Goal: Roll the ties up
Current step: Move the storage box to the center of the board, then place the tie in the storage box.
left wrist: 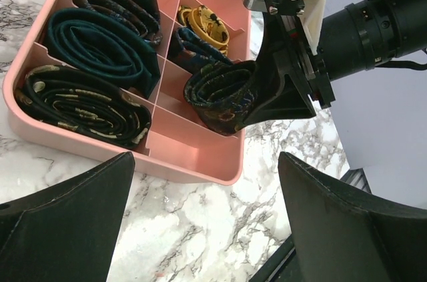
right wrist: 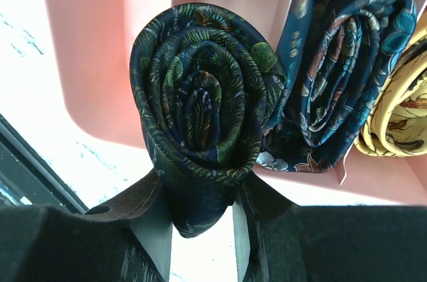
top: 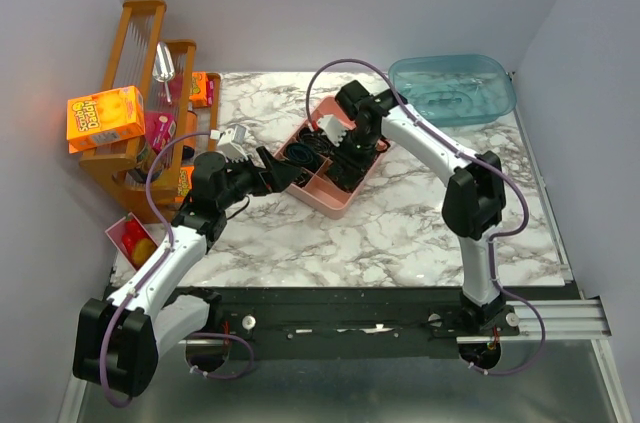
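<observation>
Right gripper point(right wrist: 200, 214) partly closed, clamping a rolled tie point(right wrist: 200, 95) between its fingers, at a tray point(left wrist: 193, 162) compartment. Left gripper point(left wrist: 207, 219) spread wide, empty. The tray lies just ahead of its fingertips, other rolled ties point(left wrist: 93, 45) inside.

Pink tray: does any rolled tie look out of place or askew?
Only the dark leafy rolled tie: the right end effector grips it at a middle compartment of the pink tray, not released. The other rolls sit neatly.
</observation>
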`<state>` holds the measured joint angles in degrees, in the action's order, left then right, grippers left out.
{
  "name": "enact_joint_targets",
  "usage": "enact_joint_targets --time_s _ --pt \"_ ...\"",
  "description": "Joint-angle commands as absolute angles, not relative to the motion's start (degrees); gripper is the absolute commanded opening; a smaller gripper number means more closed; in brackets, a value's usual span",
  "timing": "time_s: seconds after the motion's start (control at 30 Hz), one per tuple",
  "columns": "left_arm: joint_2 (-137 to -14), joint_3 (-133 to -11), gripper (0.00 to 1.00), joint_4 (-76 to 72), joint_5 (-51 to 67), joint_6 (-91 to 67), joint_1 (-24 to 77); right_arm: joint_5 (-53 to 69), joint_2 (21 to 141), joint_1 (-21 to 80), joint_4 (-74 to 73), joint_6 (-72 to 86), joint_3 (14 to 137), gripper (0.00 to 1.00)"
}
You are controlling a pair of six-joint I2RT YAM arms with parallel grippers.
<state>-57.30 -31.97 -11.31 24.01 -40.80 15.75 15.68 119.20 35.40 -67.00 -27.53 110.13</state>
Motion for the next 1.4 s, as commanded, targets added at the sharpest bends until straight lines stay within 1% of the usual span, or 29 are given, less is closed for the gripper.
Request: enact_joint_targets --time_s 0.0,0.2,0.43,0.77,0.9,1.1,1.37 --pt "-57.22 -31.38 0.99 -12.48 24.96 -40.78 15.38 12.05 118.38 37.87 -69.60 -25.23 114.87 0.00" --pt "-56.87 -31.29 0.99 -12.22 24.87 -40.69 15.29 9.41 123.04 39.55 -71.54 -24.44 119.09 0.00" --pt "-56.16 -30.76 0.99 -12.30 24.79 -40.69 15.21 5.80 125.24 39.90 -71.72 -23.55 119.79 0.00" --pt "-56.07 -30.50 0.99 -12.57 25.05 -40.69 15.12 1.85 125.33 39.90 -70.40 -21.62 118.30 0.01" --pt "-55.90 -30.15 0.99 -12.74 25.14 -40.96 15.03 -2.88 125.33 39.82 -70.14 -20.48 118.21 0.00" --pt "-55.55 -29.62 0.99 -12.83 25.31 -41.04 15.03 -6.67 124.63 39.81 -68.91 -20.39 117.33 0.01" --pt "-55.20 -29.36 0.99 -12.92 25.31 -41.22 15.03 -5.46 126.12 39.81 -69.69 -20.92 118.73 0.00"
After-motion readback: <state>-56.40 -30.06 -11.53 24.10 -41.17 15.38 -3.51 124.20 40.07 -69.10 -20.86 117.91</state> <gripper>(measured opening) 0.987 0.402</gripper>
